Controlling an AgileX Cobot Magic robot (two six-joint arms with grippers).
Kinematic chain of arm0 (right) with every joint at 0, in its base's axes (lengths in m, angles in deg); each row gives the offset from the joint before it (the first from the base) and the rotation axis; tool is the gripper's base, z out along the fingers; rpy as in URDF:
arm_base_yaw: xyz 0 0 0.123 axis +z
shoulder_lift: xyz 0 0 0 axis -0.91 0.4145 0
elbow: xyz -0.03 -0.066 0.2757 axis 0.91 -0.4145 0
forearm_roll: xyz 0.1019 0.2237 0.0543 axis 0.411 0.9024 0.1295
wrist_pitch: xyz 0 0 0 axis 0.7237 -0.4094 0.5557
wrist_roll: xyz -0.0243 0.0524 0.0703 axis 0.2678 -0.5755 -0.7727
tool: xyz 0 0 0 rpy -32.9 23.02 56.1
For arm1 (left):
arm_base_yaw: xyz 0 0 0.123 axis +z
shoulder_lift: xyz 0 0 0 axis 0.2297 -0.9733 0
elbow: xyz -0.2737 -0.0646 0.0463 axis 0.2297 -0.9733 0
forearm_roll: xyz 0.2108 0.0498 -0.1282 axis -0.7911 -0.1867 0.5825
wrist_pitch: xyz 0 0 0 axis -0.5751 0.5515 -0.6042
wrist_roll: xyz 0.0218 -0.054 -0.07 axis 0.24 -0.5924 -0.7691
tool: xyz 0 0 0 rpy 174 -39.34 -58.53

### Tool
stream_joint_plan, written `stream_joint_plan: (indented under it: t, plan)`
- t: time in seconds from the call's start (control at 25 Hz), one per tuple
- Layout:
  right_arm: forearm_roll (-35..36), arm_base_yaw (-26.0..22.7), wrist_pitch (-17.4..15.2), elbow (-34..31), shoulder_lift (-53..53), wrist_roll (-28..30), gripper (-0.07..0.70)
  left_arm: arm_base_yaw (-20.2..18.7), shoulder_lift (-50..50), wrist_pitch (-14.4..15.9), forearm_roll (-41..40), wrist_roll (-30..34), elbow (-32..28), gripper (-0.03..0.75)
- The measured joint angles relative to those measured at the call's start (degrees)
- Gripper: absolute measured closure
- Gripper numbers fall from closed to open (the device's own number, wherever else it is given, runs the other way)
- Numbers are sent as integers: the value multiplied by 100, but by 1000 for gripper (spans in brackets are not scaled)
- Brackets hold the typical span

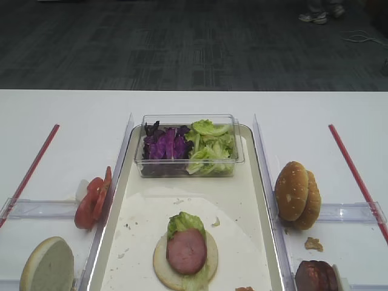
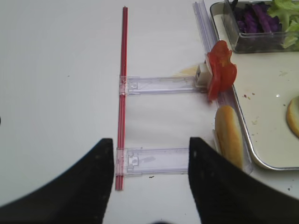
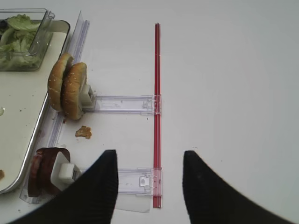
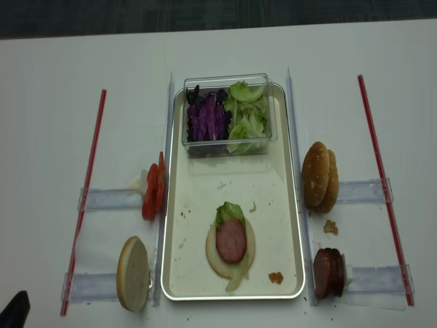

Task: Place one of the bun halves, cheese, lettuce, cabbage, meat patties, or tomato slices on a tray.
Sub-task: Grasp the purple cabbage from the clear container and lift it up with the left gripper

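On the tray (image 4: 172,205) lies a bun half (image 4: 212,254) topped with lettuce (image 4: 229,212) and a meat patty (image 4: 231,240). A clear box holds cabbage (image 4: 208,119) and more lettuce (image 4: 247,116). Tomato slices (image 2: 220,70) and another bun half (image 2: 229,140) stand in holders left of the tray. Two bun halves (image 3: 67,88) and meat patties (image 3: 42,172) stand on its right. No cheese shows. My left gripper (image 2: 152,149) is open over the table beside the left bun half, holding nothing. My right gripper (image 3: 149,158) is open and empty, right of the patties.
Clear side holders (image 2: 159,85) (image 3: 121,103) reach from the tray's long sides to red strips (image 2: 122,93) (image 3: 157,107) on the white table. A crumb (image 3: 83,132) lies between the right holders. The clear box (image 1: 189,145) fills the tray's far end.
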Motion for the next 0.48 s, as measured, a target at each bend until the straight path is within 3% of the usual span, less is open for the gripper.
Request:
stream_joint_plan:
  t: [0.48]
  plan:
    - [0,0,0,0,0,0,280,0,0,0,0,0,0,367]
